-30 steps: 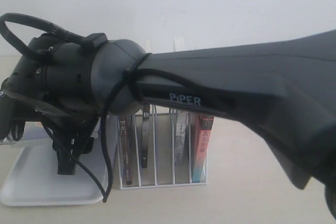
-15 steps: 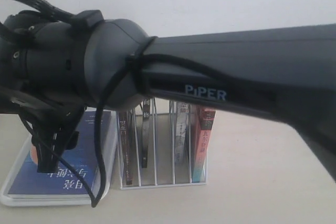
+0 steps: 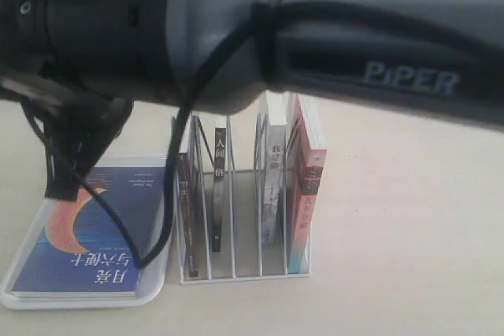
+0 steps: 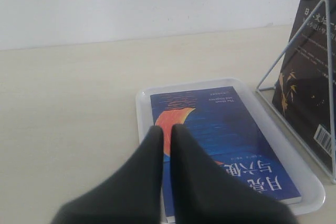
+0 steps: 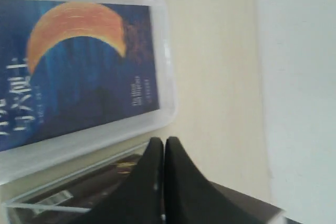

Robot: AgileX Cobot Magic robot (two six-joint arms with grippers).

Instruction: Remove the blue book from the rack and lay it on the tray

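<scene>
The blue book (image 3: 94,234) lies flat, cover up, on the white tray (image 3: 24,293) to the left of the white wire rack (image 3: 236,194). Its orange moon and white characters show. My right arm (image 3: 236,29) reaches across above the tray, and its fingertips are at the left in the exterior view. My right gripper (image 5: 164,140) is shut and empty, up over the gap between the tray (image 5: 163,51) and the rack, clear of the book (image 5: 79,72). My left gripper (image 4: 165,127) is shut, holding nothing, and is held out short of the tray (image 4: 143,103) and book (image 4: 226,135).
The rack still holds a dark book (image 3: 185,218) in its left slot, a black-spined book (image 3: 220,186), a pale book (image 3: 274,186) and a red-orange book (image 3: 307,186). A wire divider (image 4: 294,51) and a dark cover (image 4: 310,87) stand beside the tray. A white wall is behind.
The blue book came down onto the tray, which showed bare a second ago. The right arm has since risen away from it, toward the camera.
</scene>
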